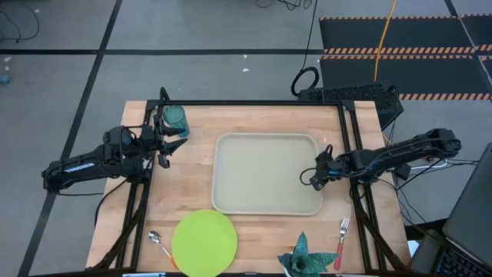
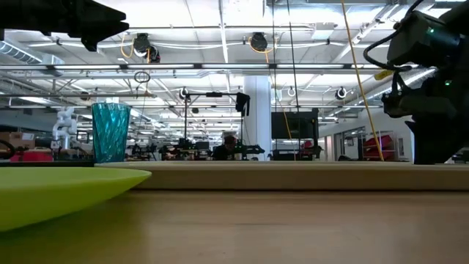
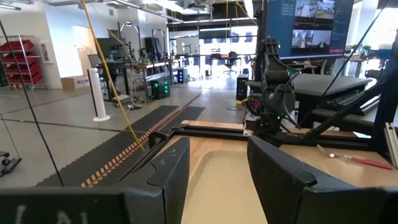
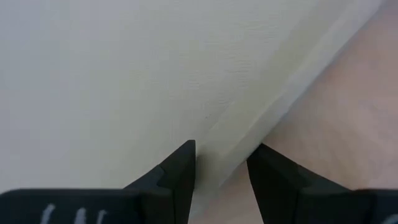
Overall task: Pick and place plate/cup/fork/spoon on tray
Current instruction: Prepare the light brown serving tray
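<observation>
The beige tray [image 1: 265,173] lies at the table's middle. The lime-green plate [image 1: 204,241] lies near the front edge, with the orange-handled spoon [image 1: 159,242] to its left. The red-handled fork [image 1: 340,242] lies at the front right. The teal cup [image 1: 175,118] stands upright at the far left and also shows in the low view [image 2: 111,132]. My left gripper [image 1: 164,148] is open and empty, just nearer than the cup. My right gripper [image 1: 315,175] is open, pointing down over the tray's right rim [image 4: 239,140], one finger on each side of it. My right gripper's fingers [image 4: 180,165] stand astride the tray's right rim from above, one over the tray's floor and one over the table. I cannot tell whether they touch the rim. The tray lies flat on the table.
A spiky teal leafy object [image 1: 300,258] sits at the front edge between the plate and the fork. Black frame rails [image 1: 350,131] run along the table's left, right and far sides. The tray's floor is bare.
</observation>
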